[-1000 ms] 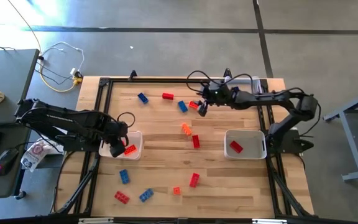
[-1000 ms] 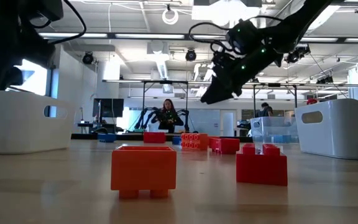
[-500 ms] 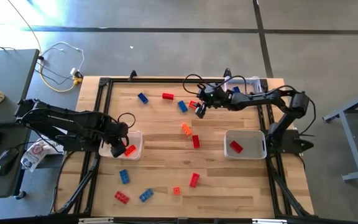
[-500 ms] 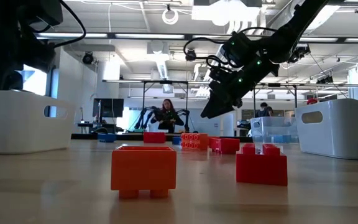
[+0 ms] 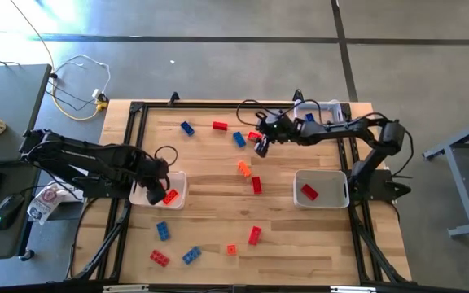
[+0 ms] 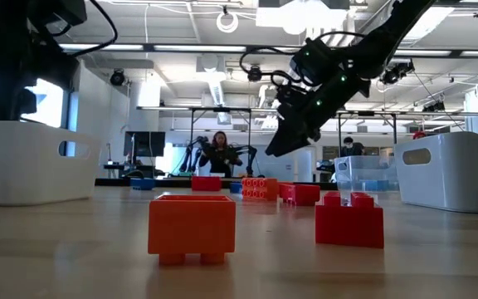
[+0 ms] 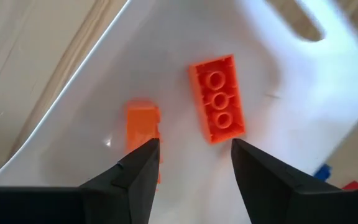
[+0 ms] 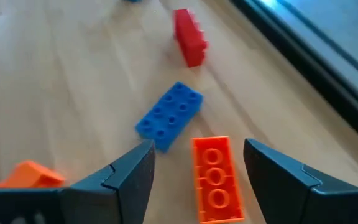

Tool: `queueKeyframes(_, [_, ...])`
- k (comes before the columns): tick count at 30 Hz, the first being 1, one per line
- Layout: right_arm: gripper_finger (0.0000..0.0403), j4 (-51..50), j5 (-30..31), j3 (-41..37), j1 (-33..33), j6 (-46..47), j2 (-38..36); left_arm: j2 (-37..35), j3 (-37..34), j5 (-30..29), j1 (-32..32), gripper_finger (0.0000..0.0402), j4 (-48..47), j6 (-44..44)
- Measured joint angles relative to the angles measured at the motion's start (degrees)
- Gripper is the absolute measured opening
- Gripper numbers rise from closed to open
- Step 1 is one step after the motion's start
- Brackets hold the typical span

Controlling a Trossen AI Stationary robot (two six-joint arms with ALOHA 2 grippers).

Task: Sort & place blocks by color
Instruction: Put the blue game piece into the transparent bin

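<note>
Red, orange and blue blocks lie scattered on the wooden table. My right gripper (image 5: 260, 146) is open and hovers above the table at its far middle. In the right wrist view its fingers (image 8: 197, 146) stand either side of an orange block (image 8: 215, 177), with a blue block (image 8: 168, 116) and a red block (image 8: 188, 37) beyond. The low view shows this gripper (image 6: 274, 148) off the table. My left gripper (image 5: 155, 192) is open over the left white tray (image 5: 177, 175). Two orange blocks (image 7: 218, 98) (image 7: 143, 130) lie on that tray's floor.
The right white tray (image 5: 324, 173) holds one red block (image 5: 309, 192). A clear container (image 5: 332, 109) stands at the far right corner. More blocks lie mid-table (image 5: 244, 168) (image 5: 256, 185) and near the front edge (image 5: 163, 231) (image 5: 255, 235). A black frame (image 5: 137, 110) borders the table.
My right gripper has come down somewhat, toward the orange block beside the blue one. It has stayed open. The left arm has kept still over its tray.
</note>
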Motion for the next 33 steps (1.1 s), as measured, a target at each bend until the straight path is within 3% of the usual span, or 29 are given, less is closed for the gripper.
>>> queueKeyframes(7, [0.0231, -13.29, 1.03, 6.89, 6.58, -1.74, -0.02, 0.0, 4.0, -0.85, 0.0, 0.0184, 0.05, 5.63])
queueKeyframes(15, [0.0231, -8.73, 6.35, 10.11, 8.5, 1.58, 0.8, 0.0, 6.15, -4.63, 0.0, 0.0184, 0.11, 7.03])
queueKeyframes(22, [0.0231, -8.87, 8.71, 19.08, 8.35, 1.82, 6.96, 0.0, 6.15, -7.32, 0.0, 0.0184, 0.12, 7.06])
queueKeyframes(27, [0.0231, -17.61, 12.75, 25.81, 7.72, 7.75, 12.56, 0.0, 6.15, -8.16, 0.0, 0.0184, 0.13, 7.06])
queueKeyframes(33, [0.0231, -24.06, 13.0, 30.86, 7.19, 12.74, 17.7, 0.0, 6.15, -8.15, 0.0, 0.0184, 0.13, 8.23])
